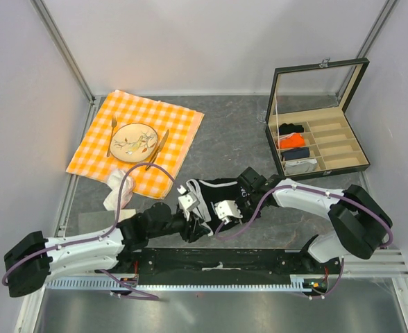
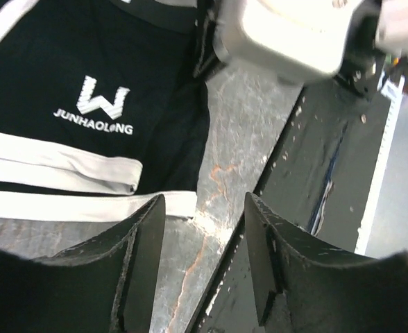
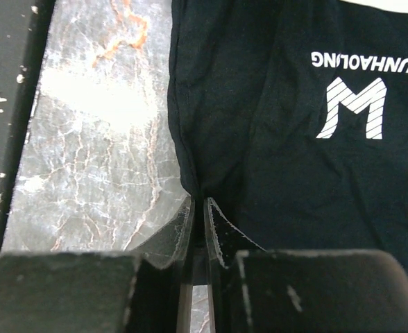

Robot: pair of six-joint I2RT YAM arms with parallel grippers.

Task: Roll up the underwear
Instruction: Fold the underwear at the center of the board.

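Note:
The underwear (image 1: 215, 191), black with white trim, lies flat on the marble table between both arms. In the left wrist view it (image 2: 86, 62) shows a white "W" logo and white bands. My left gripper (image 1: 200, 227) is open and empty (image 2: 204, 229), just off the underwear's near white-trimmed corner, with bare table between its fingers. My right gripper (image 1: 216, 222) is shut (image 3: 198, 202) on the black fabric edge of the underwear (image 3: 315, 159), low on the table. Its white body (image 2: 287, 35) shows close ahead of the left gripper.
An orange checked cloth (image 1: 169, 125) with a plate (image 1: 133, 141), fork and knife lies at the back left. An open divided box (image 1: 332, 149) holding rolled garments stands at the back right. A white crumpled item (image 1: 117, 198) lies left. A black rail (image 1: 218, 260) runs along the near edge.

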